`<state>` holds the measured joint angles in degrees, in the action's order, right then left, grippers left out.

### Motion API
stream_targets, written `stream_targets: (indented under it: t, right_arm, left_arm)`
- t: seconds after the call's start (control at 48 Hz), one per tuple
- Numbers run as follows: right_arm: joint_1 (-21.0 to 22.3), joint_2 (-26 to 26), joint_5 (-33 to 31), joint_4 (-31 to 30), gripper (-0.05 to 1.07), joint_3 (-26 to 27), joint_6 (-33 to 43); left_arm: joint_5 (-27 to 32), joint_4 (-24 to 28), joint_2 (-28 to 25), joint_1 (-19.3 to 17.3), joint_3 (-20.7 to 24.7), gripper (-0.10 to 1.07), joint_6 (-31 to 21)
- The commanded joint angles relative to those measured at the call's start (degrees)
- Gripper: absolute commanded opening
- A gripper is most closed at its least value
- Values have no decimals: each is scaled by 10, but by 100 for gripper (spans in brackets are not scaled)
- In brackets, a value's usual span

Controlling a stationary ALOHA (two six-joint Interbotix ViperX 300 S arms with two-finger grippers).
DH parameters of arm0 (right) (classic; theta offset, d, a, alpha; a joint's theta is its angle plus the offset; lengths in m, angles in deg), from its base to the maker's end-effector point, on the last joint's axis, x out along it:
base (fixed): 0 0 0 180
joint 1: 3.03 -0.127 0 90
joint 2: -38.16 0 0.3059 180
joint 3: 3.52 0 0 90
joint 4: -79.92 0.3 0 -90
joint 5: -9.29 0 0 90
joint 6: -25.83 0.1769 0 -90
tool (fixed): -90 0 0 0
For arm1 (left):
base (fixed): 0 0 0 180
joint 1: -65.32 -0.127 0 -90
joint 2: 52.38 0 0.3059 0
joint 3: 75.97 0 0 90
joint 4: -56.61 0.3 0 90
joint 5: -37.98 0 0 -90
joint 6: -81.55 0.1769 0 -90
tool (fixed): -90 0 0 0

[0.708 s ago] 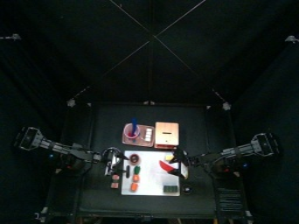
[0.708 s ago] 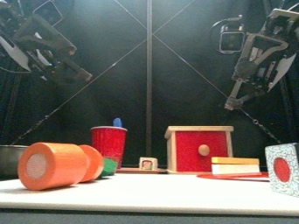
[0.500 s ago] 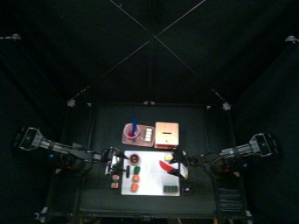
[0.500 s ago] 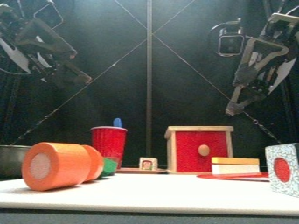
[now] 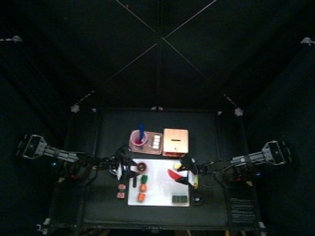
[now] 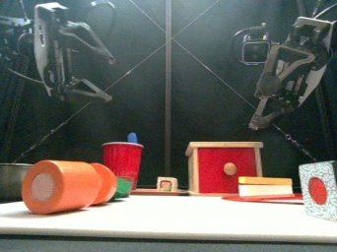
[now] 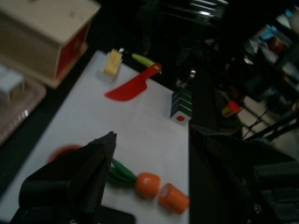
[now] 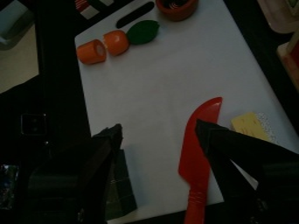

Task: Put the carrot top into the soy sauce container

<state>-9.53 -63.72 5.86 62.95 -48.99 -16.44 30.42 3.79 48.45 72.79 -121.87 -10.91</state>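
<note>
The carrot top (image 8: pixel 142 32) is a green piece lying on the white cutting board (image 8: pixel 163 79), next to two orange carrot pieces (image 8: pixel 103 47). Just beyond it stands the soy sauce container (image 8: pixel 176 7), a small round dish with a dark reddish inside. In the left wrist view the carrot top (image 7: pixel 121 171) lies between the container (image 7: pixel 68 152) and the carrot pieces (image 7: pixel 159 190). My left gripper (image 7: pixel 158 144) hangs open above that end of the board, holding nothing. Over the other end my right gripper (image 8: pixel 160 131) is open too, near the red knife (image 8: pixel 201 149).
A yellow cheese block (image 8: pixel 249 125) lies beside the knife, and a dark dotted block (image 8: pixel 117 192) sits at the board's edge. Behind the board stand a pinkish tray (image 5: pixel 145 140) and a tan box (image 5: pixel 176 140). In the front view the carrot (image 6: pixel 63 187) looms large.
The left arm has swung inward and turned, so its spread jaws now point right across the front camera's view. The right arm has shifted only slightly. Nothing on the board has moved.
</note>
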Motion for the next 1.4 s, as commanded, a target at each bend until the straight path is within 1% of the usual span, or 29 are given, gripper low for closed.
stream_targets:
  t: [0.0,0.188,0.271,0.333,0.438,0.562,0.667,0.75,0.896,1.146,1.375]
  right_arm:
    - [2,-4,3,-1,97,8,0]
    - [0,-3,3,-3,97,2,-3]
    - [-3,-1,3,-3,97,0,-4]
    - [-4,0,3,-4,97,0,-7]
    - [-4,1,3,-14,97,0,-7]
    - [-4,2,3,-25,97,-3,-6]
    - [-4,4,3,-29,97,-5,-6]
    - [-4,7,3,-29,97,-6,-6]
    - [-4,14,5,-30,97,-6,-7]
    - [-5,27,6,-31,97,-3,-6]
    - [-5,32,7,-32,97,-3,-7]
  left_arm:
    - [22,-73,-18,-3,20,98,1]
    - [31,-171,-44,2,30,98,-4]
    - [32,-197,-65,6,40,98,-3]
    - [32,-205,-87,11,49,98,-4]
    - [33,-212,-134,22,71,98,-4]
    - [40,-214,-170,25,90,98,-4]
    - [46,-218,-176,26,91,98,-5]
    - [47,-230,-177,29,87,98,-5]
    - [42,-245,-195,33,83,98,-5]
    - [39,-243,-228,33,86,98,-5]
    - [28,-241,-243,33,94,98,-4]
